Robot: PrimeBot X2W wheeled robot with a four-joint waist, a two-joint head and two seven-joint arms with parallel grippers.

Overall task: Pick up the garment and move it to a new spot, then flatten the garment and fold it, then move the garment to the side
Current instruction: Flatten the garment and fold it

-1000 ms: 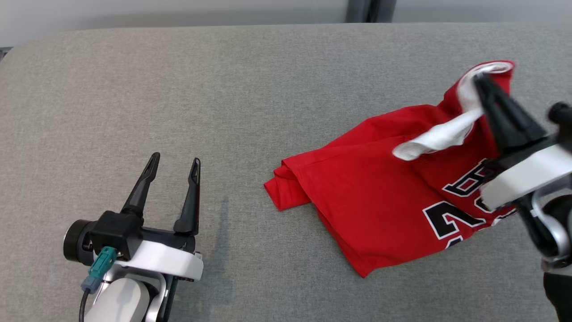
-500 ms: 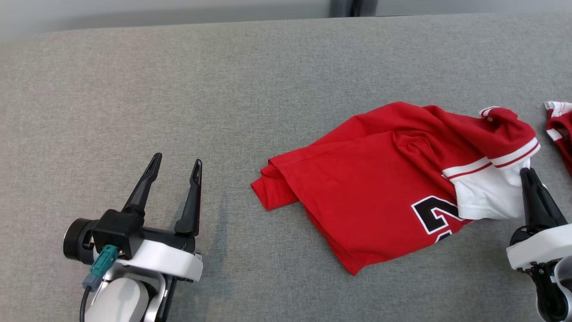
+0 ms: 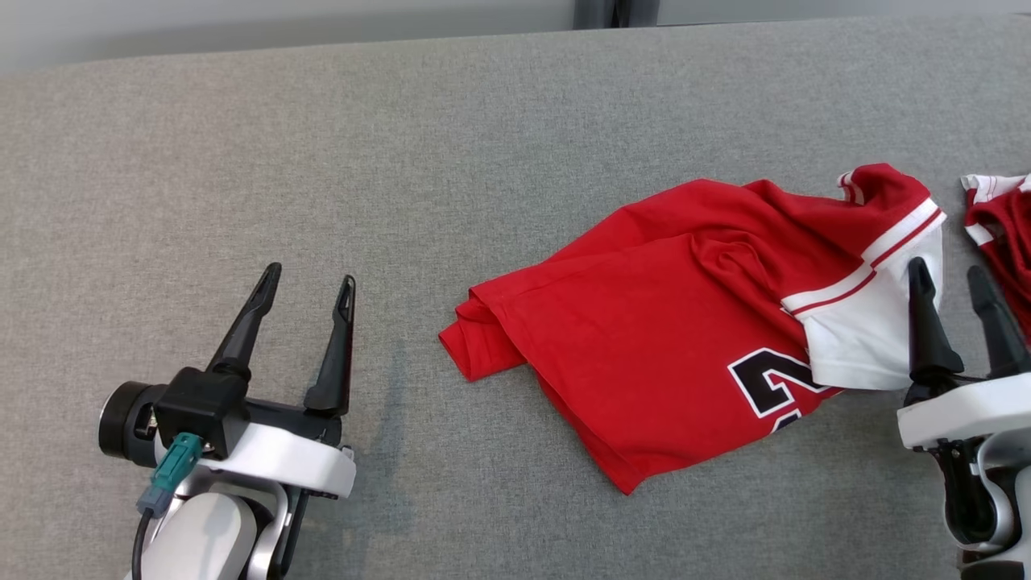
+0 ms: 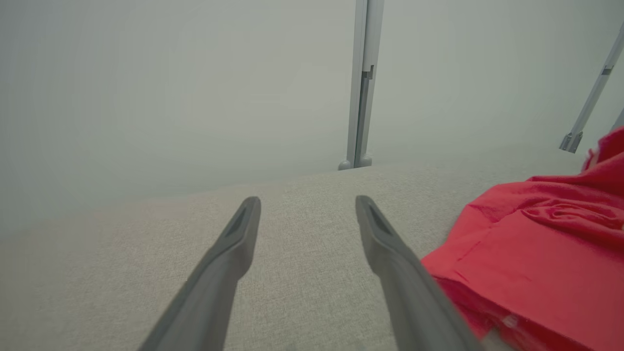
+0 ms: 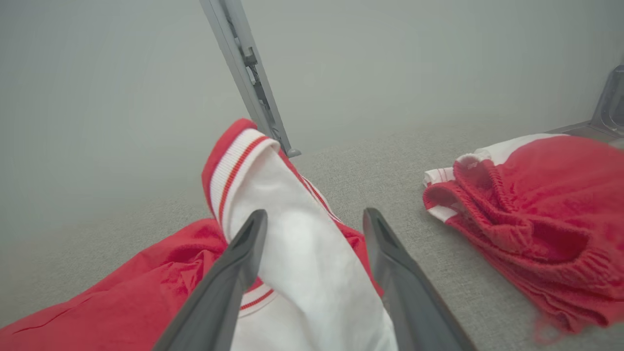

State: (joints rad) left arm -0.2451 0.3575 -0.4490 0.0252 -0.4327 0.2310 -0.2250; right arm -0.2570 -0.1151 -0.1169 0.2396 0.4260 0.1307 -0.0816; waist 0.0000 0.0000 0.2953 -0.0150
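The garment [image 3: 660, 322], a red jersey with a white sleeve [image 3: 862, 338] and black number print, lies crumpled on the grey padded table [image 3: 483, 121], right of centre. My right gripper [image 3: 946, 268] is open at the garment's right end, low over the table. In the right wrist view the right gripper [image 5: 314, 213] has the white sleeve [image 5: 302, 253] standing loosely between its spread fingers. My left gripper [image 3: 311, 275] is open and empty at the lower left, apart from the garment. The left wrist view has the left gripper [image 4: 307, 201] with the garment [image 4: 526, 253] to its right.
A second red and white piece of clothing [image 3: 1003, 225] lies bunched at the table's right edge, also seen as a ribbed red heap [image 5: 526, 219]. A grey metal post [image 4: 363, 97] stands behind the table's far edge. Bare table stretches across the left and centre.
My right gripper came down with the lifted white sleeve, then opened and let it go. The garment has settled onto the table. The head camera shifted; the left arm stayed put.
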